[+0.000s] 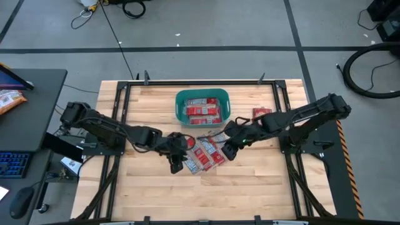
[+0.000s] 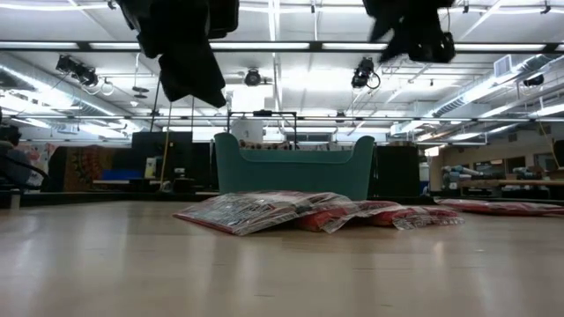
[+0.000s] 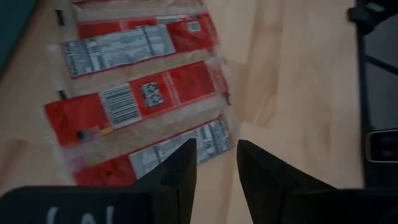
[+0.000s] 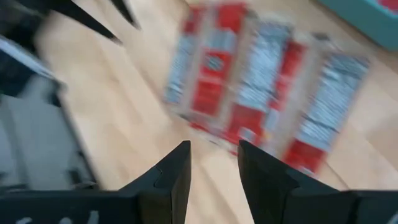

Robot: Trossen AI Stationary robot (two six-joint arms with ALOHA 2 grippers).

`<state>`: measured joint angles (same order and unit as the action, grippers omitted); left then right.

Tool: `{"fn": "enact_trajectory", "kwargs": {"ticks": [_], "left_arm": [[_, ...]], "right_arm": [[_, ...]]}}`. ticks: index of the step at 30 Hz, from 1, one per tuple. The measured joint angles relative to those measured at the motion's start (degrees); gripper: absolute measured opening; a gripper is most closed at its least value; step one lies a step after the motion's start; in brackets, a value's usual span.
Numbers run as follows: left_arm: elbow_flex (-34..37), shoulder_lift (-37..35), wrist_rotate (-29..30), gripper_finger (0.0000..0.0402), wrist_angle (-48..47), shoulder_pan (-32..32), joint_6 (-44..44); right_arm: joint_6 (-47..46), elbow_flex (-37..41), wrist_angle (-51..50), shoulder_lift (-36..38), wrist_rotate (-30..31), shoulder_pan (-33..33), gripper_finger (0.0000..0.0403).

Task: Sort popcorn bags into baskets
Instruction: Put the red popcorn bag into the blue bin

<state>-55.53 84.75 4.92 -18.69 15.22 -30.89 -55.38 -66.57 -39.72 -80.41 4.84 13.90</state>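
Several red popcorn bags (image 1: 203, 153) with white-grey labels lie flat, side by side and partly overlapping, on the wooden table just near of the teal tub (image 1: 201, 95). The tub holds more red bags (image 1: 203, 111). My left gripper (image 1: 177, 161) hovers over the group's left near edge, open and empty; its wrist view shows the bags (image 3: 134, 102) just beyond the fingers (image 3: 180, 174). My right gripper (image 1: 230, 150) hovers at the group's right edge, open and empty, with the bags (image 4: 261, 81) ahead of it. The low view shows the bags (image 2: 264, 211) resting flat and both arms raised clear of the table.
One more red bag (image 1: 261, 112) lies alone to the right of the tub. Black frame rails (image 1: 125, 106) run along the table's left and right sides. Bare wood (image 1: 206, 194) stretches toward the near edge. A side table on the left holds an orange snack bag (image 1: 9, 100).
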Motion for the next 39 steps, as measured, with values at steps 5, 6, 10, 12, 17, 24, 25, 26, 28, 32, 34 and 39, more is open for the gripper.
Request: {"fn": "enact_trajectory", "kwargs": {"ticks": [5, 6, 10, 12, 17, 24, 25, 26, 28, 32, 34, 39], "left_arm": [[-0.01, 0.00, 1.74, 0.0119, -0.30, 0.60, -0.29], [-0.02, 0.00, 1.91, 0.0119, -0.37, 0.75, -0.89], [0.00, 0.87, 1.95, 0.0119, -0.16, 1.08, -1.70], [0.03, 2.05, 1.97, 0.0119, 0.16, 1.51, -1.51], [0.02, 6.19, 1.69, 0.0119, -0.34, 2.52, -2.59], [0.02, 9.35, 1.41, 0.0119, -5.07, 3.22, -8.25], [0.02, 9.33, 1.47, 0.0119, -6.10, 3.41, -7.67], [0.02, 9.29, 1.75, 0.0119, -7.08, 3.62, -7.15], [0.02, 9.29, 2.27, 0.0119, -9.63, 3.80, -6.01], [0.05, 9.29, 2.93, 0.0119, -15.38, 4.29, -4.29], [0.70, 9.25, 2.96, 0.0119, -15.78, 4.29, -3.19], [3.61, 8.79, 2.76, 0.0119, -14.02, 3.50, -3.24]], "right_arm": [[-1.38, 0.00, -7.39, -3.79, 0.00, -0.09, 0.0137], [-1.40, 0.00, -8.22, -4.57, -0.02, -0.15, 0.0137], [0.29, 0.00, -7.89, -7.79, -1.12, -0.16, 0.0137], [1.37, 0.00, -6.41, -9.50, -2.97, -0.16, 0.0137], [2.06, 0.00, -2.27, -12.57, -6.49, -0.16, 0.0137], [3.50, 0.00, -1.88, -13.13, -7.24, 0.81, 0.0135], [4.16, 0.01, -2.36, -13.11, -7.26, 0.83, 0.0135], [4.76, 0.02, -2.63, -13.07, -7.57, 0.84, 0.0135], [5.85, 0.39, -2.96, -13.01, -8.32, 0.82, 0.0134], [6.07, 2.45, -4.31, -12.99, -10.28, 1.00, 0.0135], [5.67, 3.54, -4.18, -12.99, -11.12, 1.45, 0.0134], [5.58, 4.11, -3.80, -12.99, -12.63, 2.99, 0.0132]]}}
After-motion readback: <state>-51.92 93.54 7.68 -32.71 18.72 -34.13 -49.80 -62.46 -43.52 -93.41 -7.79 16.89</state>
